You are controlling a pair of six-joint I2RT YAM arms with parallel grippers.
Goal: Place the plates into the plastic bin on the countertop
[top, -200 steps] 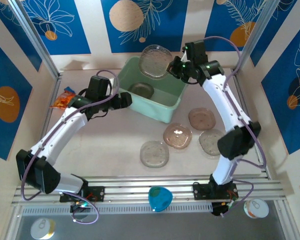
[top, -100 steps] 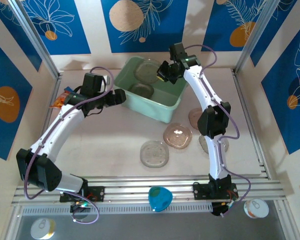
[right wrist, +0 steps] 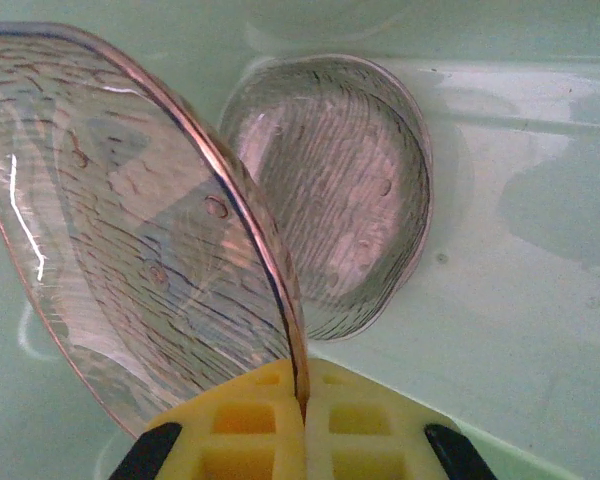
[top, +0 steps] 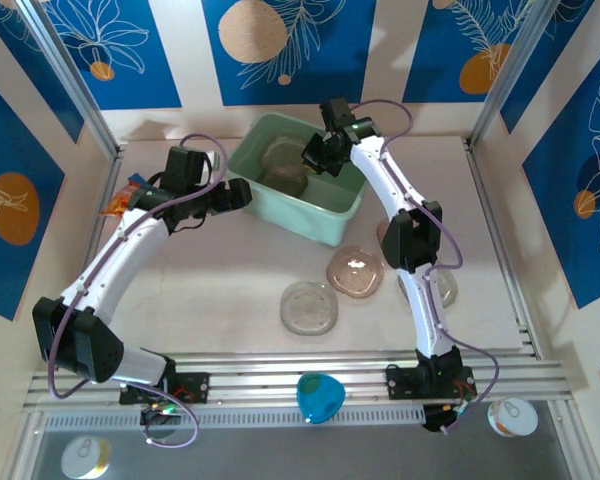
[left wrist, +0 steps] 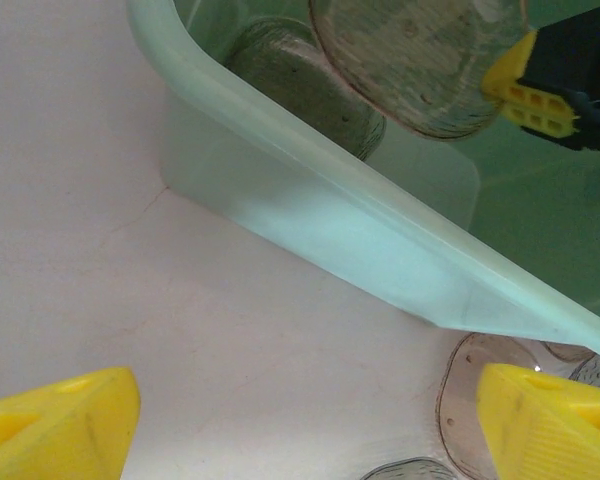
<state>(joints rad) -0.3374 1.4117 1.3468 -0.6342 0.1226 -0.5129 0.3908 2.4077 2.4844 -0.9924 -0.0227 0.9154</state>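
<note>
Over the far middle of the flat pale beige-pink countertop [top: 230, 290], the top view has the right gripper [top: 315, 160] reaching down inside the pale mint-green rectangular plastic bin [top: 335, 228]. Its jaws are pinched tight on a clear-greyish round translucent plastic plate [top: 280, 152], apparently to lower it rather than drop it. The left gripper [top: 242, 195] hovers just beside the bin's left wall, jaws spread wide and empty, probably parked clear of the work. A pinkish-brown round plate [top: 355, 272] and a clear round plate [top: 309, 307] wait on the countertop nearer the arm bases.

The left wrist view has its yellow fingers [left wrist: 60, 420] framing bare countertop outside the bin's rolled rim. Beyond the rim, the held plate hangs tilted above a greyish plate lying on the bin floor [left wrist: 300, 90].

In the right wrist view, the yellow pads meet on the held plate's edge. The plate stands steeply on edge beside the lying one, a tilt that seems meant for laying it on top.
</note>
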